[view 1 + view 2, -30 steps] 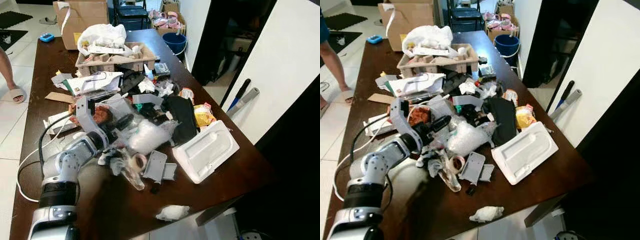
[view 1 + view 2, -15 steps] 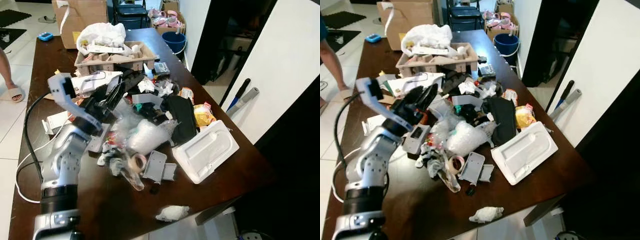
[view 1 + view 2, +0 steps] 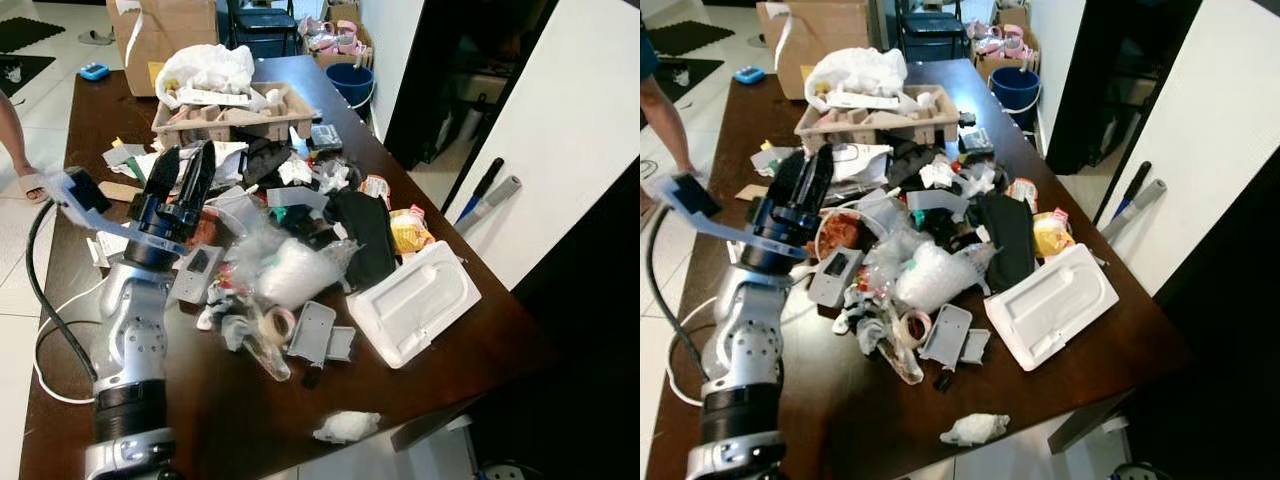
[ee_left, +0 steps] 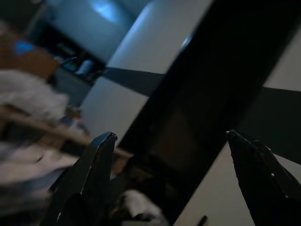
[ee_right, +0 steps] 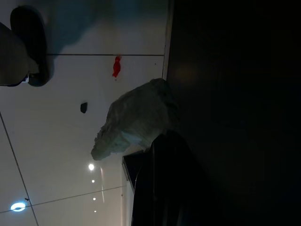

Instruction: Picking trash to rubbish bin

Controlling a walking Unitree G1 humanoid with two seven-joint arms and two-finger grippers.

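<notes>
- Black fingers of the left gripper (image 3: 180, 172) spread apart, raised above the trash pile (image 3: 290, 262) (nothing between them).
- Right gripper (image 5: 162, 188): dark view, can't tell its state.

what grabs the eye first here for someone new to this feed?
The heap of trash spread over the dark wooden table, with a big white foam tray at its right side and a cardboard tray under a white plastic bag at the far end. Next, the left end effector, raised above the pile's left side, fingers apart and holding nothing.
</notes>
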